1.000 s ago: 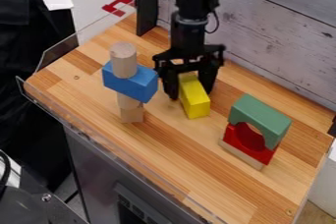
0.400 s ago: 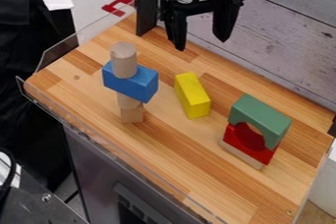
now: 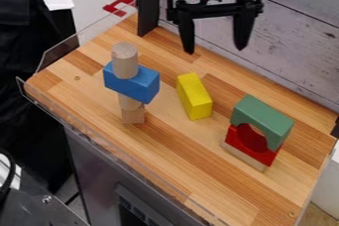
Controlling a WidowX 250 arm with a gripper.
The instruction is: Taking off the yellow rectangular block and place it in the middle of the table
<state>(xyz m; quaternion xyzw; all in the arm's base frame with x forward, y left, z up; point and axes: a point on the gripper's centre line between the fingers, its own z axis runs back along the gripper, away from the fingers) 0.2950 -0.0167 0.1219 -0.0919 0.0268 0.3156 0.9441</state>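
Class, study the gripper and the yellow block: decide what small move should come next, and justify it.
Probably a small lift of the gripper away from the table, leaving the block alone. The yellow block lies on the tabletop between the two stacks, roughly in the middle, and the open gripper hangs above it, touching nothing.

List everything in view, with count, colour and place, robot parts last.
rectangular block: one, yellow, lying mid-table
rectangular block: one, blue, in the left stack
cylinder: one, natural wood, upright on the blue block
lower stack pieces: natural wood, under the blue block
arch: one, green, atop the right stack
curved block: one, red, beneath the arch
flat piece: one, pale wood, under the red block
table: one, wooden, beneath both stacks
gripper: one, black, open above the table's back
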